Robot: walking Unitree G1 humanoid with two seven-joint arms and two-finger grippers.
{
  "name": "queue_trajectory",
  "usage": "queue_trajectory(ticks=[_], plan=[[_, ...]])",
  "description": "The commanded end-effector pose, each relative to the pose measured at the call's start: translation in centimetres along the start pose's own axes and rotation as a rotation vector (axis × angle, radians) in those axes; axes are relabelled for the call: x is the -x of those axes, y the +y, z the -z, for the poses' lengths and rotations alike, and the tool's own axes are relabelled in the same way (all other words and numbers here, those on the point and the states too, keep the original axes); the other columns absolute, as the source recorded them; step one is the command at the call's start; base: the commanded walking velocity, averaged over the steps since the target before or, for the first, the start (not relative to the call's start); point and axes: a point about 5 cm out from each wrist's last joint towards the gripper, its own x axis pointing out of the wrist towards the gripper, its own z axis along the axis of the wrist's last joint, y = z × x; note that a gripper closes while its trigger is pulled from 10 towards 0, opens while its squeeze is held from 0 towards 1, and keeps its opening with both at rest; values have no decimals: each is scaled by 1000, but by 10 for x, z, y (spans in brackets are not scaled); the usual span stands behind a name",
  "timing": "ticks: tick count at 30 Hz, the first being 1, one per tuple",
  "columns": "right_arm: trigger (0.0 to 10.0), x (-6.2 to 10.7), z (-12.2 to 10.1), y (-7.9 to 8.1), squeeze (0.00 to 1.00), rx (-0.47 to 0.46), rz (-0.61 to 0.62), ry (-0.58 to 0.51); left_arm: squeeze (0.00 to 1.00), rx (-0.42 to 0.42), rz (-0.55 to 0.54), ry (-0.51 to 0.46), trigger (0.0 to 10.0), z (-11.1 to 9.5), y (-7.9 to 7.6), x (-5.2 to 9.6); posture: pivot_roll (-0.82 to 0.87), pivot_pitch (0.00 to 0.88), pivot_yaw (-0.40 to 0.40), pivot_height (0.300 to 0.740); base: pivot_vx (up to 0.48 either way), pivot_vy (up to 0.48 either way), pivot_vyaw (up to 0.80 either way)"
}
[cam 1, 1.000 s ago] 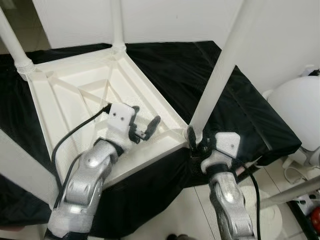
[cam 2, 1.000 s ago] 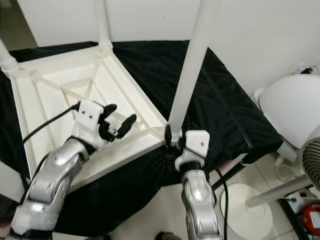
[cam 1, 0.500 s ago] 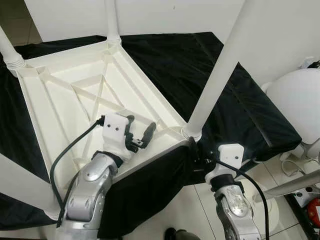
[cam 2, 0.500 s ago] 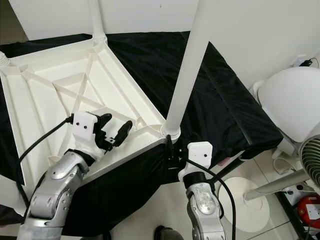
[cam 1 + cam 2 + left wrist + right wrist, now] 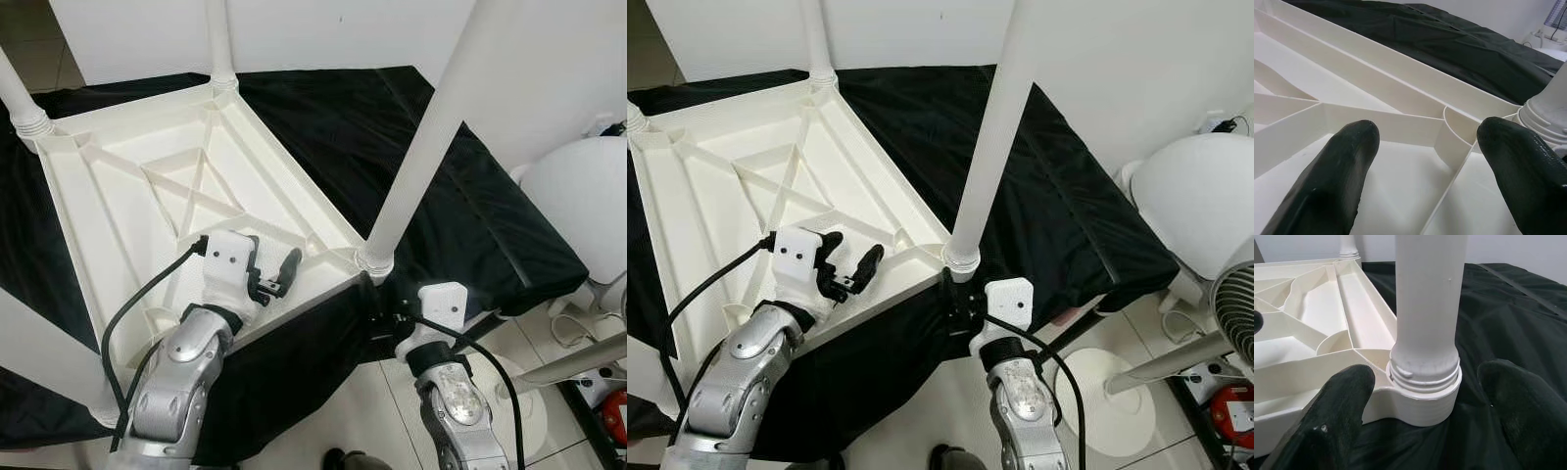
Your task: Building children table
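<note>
A white plastic children's table [image 5: 118,211] lies upside down on a black cloth, ribbed underside up. A white leg stands in each corner socket. The near right leg [image 5: 423,147] rises from its threaded collar [image 5: 1425,396]. My right gripper [image 5: 385,308] is open just short of that collar, one finger to each side and touching nothing. In the right wrist view the leg [image 5: 1427,293] stands between the fingertips [image 5: 1352,387]. My left gripper [image 5: 273,267] hovers open over the ribs near the table's near rim, empty; its fingers [image 5: 1337,171] frame a rib junction.
Three more legs stand at the far corner [image 5: 220,44], the left corner [image 5: 22,98] and the near left corner [image 5: 39,338]. A white fan [image 5: 583,211] with a round base [image 5: 1109,403] stands on the tiled floor at the right. A white wall lies behind.
My right gripper has drawn back from the near right leg's base and now sits lower, clear of it. The left gripper has dropped slightly toward the near rim. The view has shifted.
</note>
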Motion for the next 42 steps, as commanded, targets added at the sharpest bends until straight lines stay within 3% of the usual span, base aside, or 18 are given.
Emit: queue_trajectory(ticks=[1, 7, 12, 20, 25, 29, 42], plan=[[10000, 3, 7, 0, 0, -2, -2, 26, 0, -4, 0, 34, 10000, 5, 0, 0, 7, 130, -20, 740, 0, 0, 0], [10000, 2, 8, 5, 0, -15, -9, 25, 0, -7, -10, 19, 10000, 4, -3, -2, 18, 123, -26, 740, 0, 0, 0], [10000, -1, 10, 9, 0, -21, -45, 36, 0, 38, -41, 21, 10000, 3, 5, -5, 13, 131, -28, 740, 0, 0, 0], [10000, -7, 8, 14, 0, -44, -109, 19, 0, 10, 26, -2, 10000, -2, 4, -6, 28, 122, -23, 740, 0, 0, 0], [10000, -9, 9, 14, 0, -31, -110, 18, 0, 4, 0, -15, 10000, -4, 11, -8, 25, 117, -18, 740, 0, 0, 0], [10000, -9, 8, 11, 0, -27, -84, 11, 0, 59, -10, -60, 10000, -7, 9, -11, 22, 115, -22, 740, 0, 0, 0], [10000, -20, 6, 9, 0, -15, -73, -10, 0, 48, -74, -84, 10000, -10, 15, -25, -22, 125, 2, 740, 0, 0, 0]])
